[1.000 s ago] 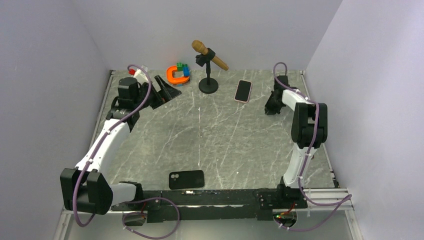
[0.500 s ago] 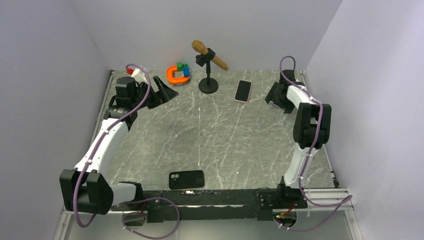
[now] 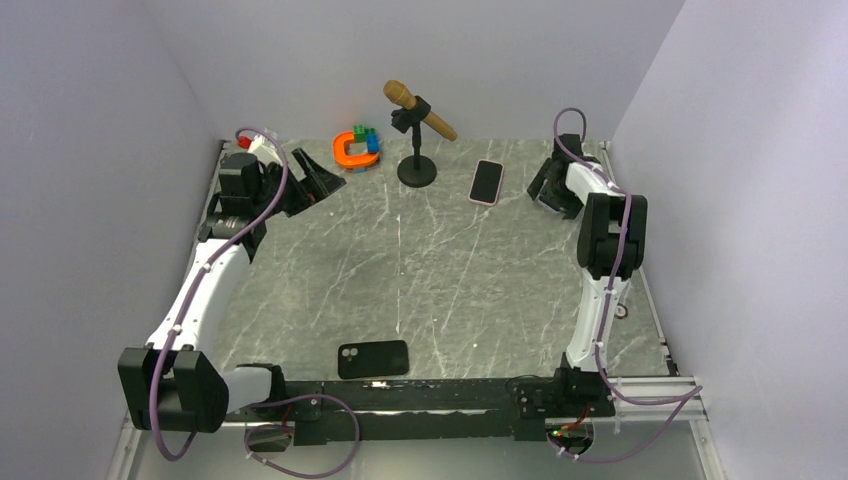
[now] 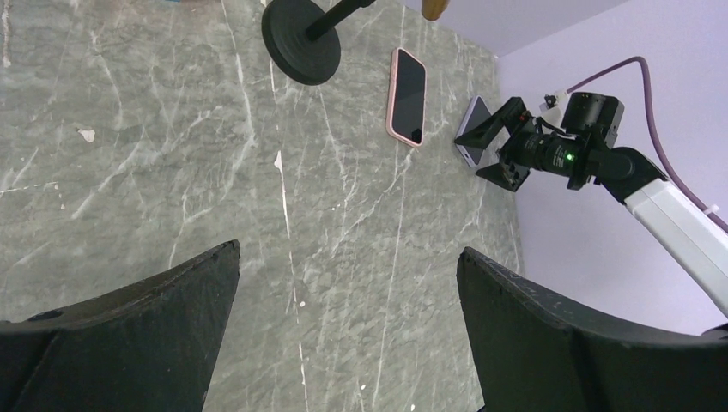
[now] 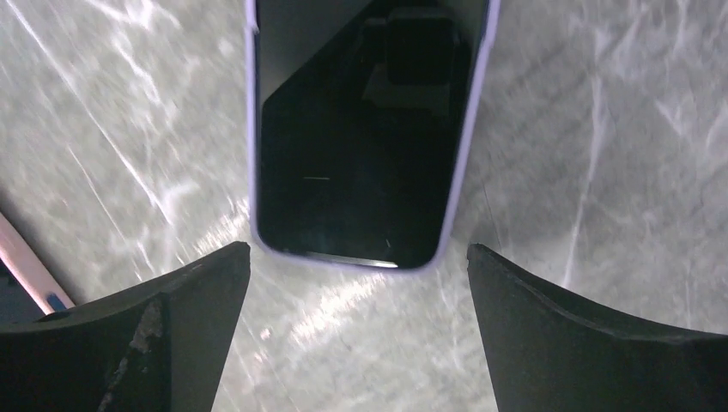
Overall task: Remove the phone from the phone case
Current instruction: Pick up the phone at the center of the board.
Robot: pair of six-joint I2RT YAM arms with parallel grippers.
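A phone in a pale lavender case (image 5: 365, 129) lies screen up on the table. Its near end reaches just between the fingertips of my right gripper (image 5: 358, 256), which is open and holds nothing. From the left wrist this phone (image 4: 471, 129) shows at the right gripper's fingers; from above it is hidden behind the right gripper (image 3: 553, 187). A second phone in a pink case (image 3: 487, 181) (image 4: 408, 94) lies flat just left of it. My left gripper (image 3: 312, 178) (image 4: 348, 249) hangs open above bare table at the back left, empty.
A microphone on a round black stand (image 3: 417, 171) stands at the back centre, next to an orange ring with coloured blocks (image 3: 357, 148). A black phone-shaped piece with a camera cutout (image 3: 373, 358) lies near the front edge. Walls close in on both sides.
My right gripper has opened and moved toward the back wall. The left arm has drawn back slightly to the left.
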